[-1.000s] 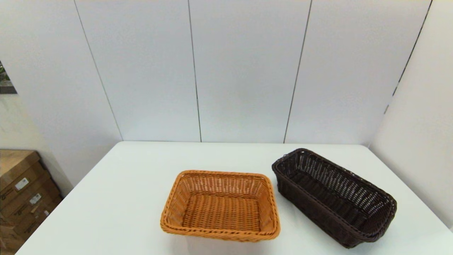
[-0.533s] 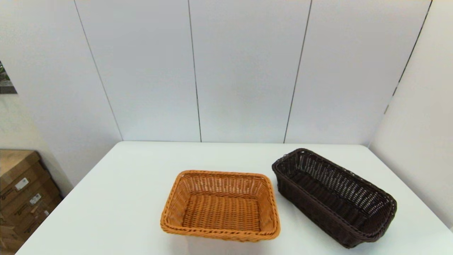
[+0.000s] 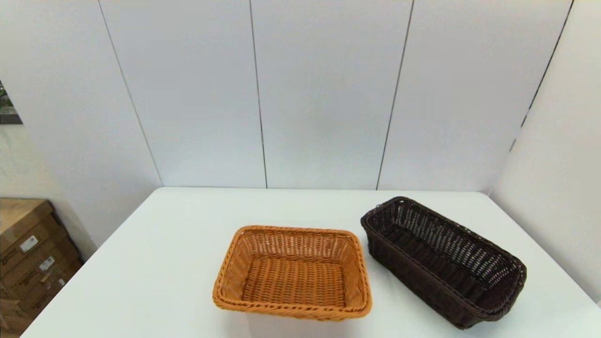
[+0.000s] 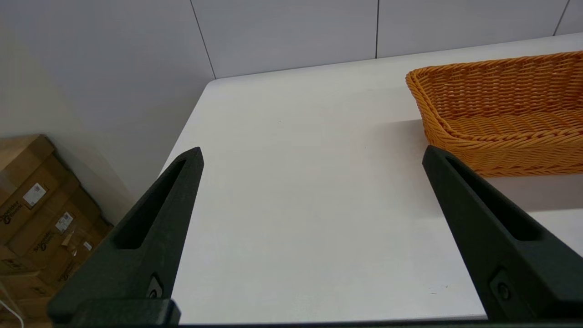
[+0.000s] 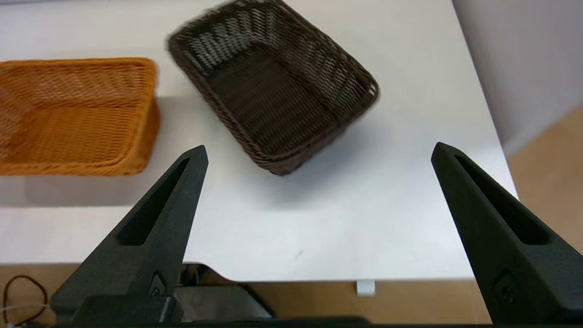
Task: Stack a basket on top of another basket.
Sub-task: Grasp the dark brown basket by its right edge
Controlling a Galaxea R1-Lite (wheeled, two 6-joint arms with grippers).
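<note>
While nothing is stacked yet, the white table carries both baskets side by side, each sitting flat and upright on its own. Biggest by length is the dark brown basket, lying at an angle near the table's right edge, one short end pointing toward the back edge and the other toward the front right corner. Just beside it, toward the middle of the table and close to the front edge, sits the orange-tan basket, roughly square to the front edge; the two nearly meet at their near corners, though actual contact is hard to call. Off the table's left side there's a pile of cardboard boxes on the floor. The right gripper hangs out past the front right part of the table, looking down at the dark basket, fingers spread wide with nothing between them. The left gripper sits over the front left area, also spread wide and holding nothing, orange-tan basket off to its side
</note>
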